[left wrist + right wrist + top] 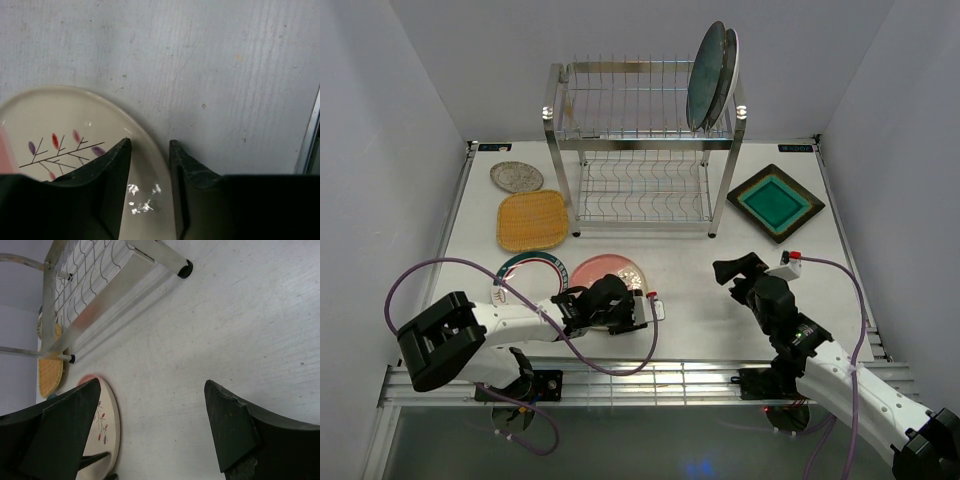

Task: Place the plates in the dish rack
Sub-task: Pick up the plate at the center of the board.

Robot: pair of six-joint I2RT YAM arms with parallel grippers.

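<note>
The pink-cream plate (603, 271) lies on the table in front of the dish rack (640, 150). My left gripper (645, 305) is at its near right rim. In the left wrist view (150, 142) one finger is over the plate's inside (75, 115) and the other is outside the rim, closed narrowly on it. My right gripper (738, 266) is wide open and empty over bare table (152, 382). The dark blue-grey plate (705, 80) and a white-backed plate (731, 55) stand in the rack's top tier. The silver-grey (516, 176), yellow woven (531, 220), green-rimmed (523, 266) and brown-teal (776, 202) plates lie on the table.
The rack's foot (185, 269) and lower shelf (100, 285) show in the right wrist view, with the pink-cream plate (107, 425) at the left. The table's metal front rail (650, 380) runs by the arm bases. White walls close in the sides and back.
</note>
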